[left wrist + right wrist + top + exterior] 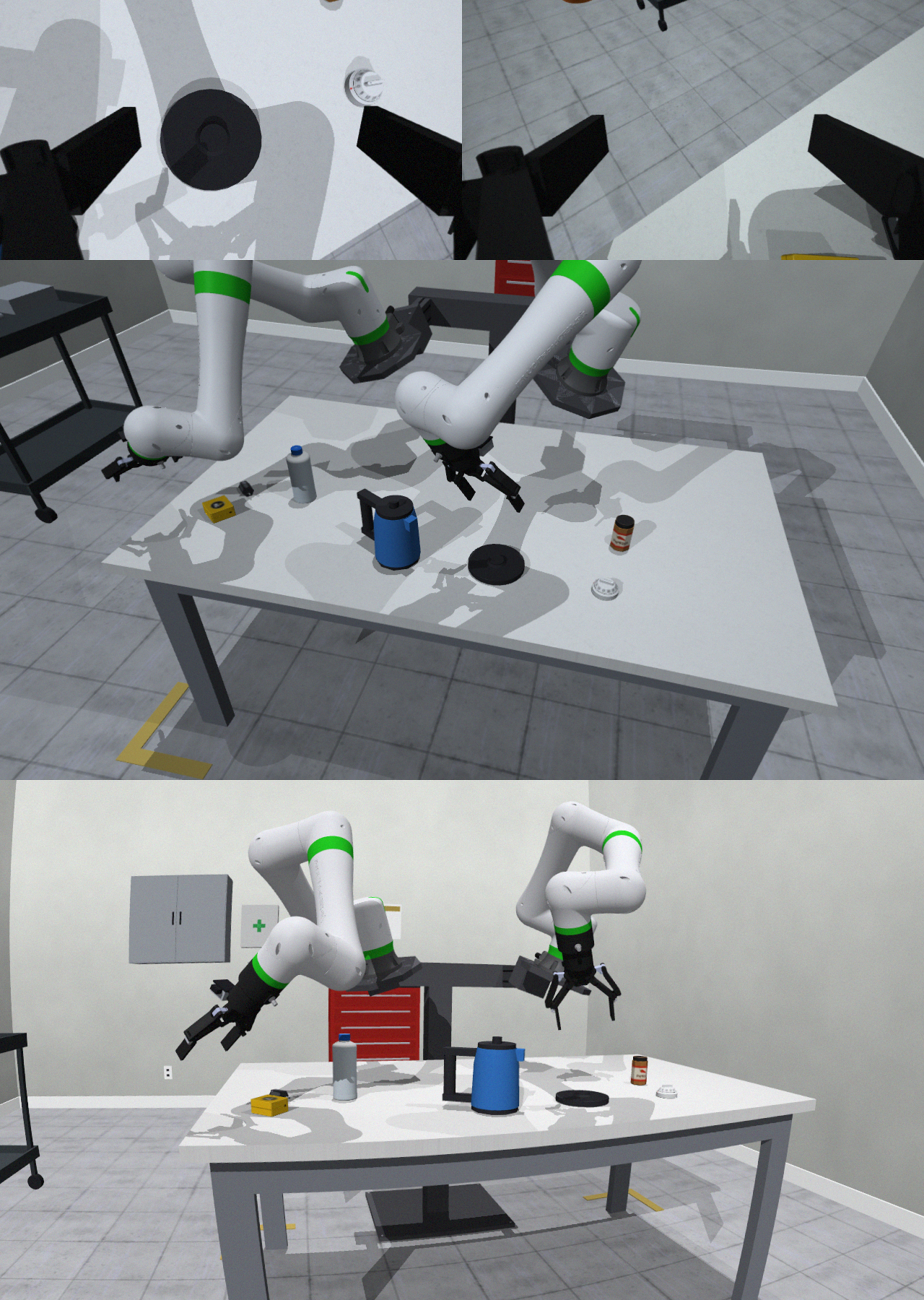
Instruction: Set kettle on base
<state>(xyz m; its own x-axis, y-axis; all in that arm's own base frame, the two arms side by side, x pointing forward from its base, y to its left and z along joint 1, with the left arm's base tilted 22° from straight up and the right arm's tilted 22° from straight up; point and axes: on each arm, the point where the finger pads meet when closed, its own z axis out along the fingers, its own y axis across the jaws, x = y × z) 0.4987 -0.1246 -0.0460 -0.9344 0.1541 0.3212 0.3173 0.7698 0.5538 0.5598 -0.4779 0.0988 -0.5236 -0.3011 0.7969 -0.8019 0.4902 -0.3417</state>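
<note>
Across the middle of the top view, a pale table [697, 622] [426, 1139] [281, 54] [877, 79] is spread, shadowed by both arms. Near its centre the blue kettle [396, 541] [496, 1080] [1, 249] is stood upright, its handle [366, 517] [449, 1074] turned to the left of the frame, presumably so that it can be gripped from the side. The black base [496, 575] [581, 1098] [227, 170] is laid flat just right of it, its stud [497, 559] [214, 136] facing up, as the ring must be lowered over it. The left gripper [494, 499] [586, 1023] [248, 126] is held wide open with nothing gripped; from it, the kettle is found lower left in the top view. The right gripper [129, 466] [205, 1048] [707, 133], also spread and unloaded, is kept at far left, well apart from the kettle, perhaps to leave room.
</note>
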